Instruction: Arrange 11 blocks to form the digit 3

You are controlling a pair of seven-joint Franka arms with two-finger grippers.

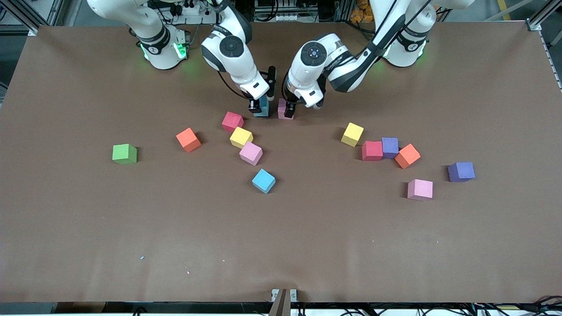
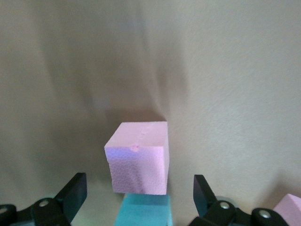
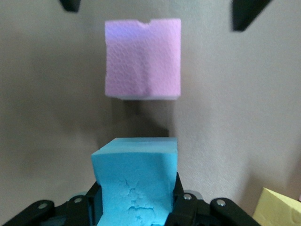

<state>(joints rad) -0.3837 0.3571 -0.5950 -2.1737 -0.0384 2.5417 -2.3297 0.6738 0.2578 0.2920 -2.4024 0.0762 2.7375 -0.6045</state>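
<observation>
Right wrist view, right pincer (image 3: 136,207) clamping cyan block (image 3: 135,181)

You've got one green cube (image 1: 124,154) sitting alone toward the right arm's end of the table, well apart from everything else, flat on the brown table cover (image 1: 281,237). Cover's matte, w/ a few tiny light specks (image 1: 142,257) on the part nearest the front camera. A small metal bracket (image 1: 283,295) sits at the mid of that near edge. Aluminium frame rails (image 1: 542,17) show at the corners by the bases, plus cables and clutter above the table's top edge.
</observation>
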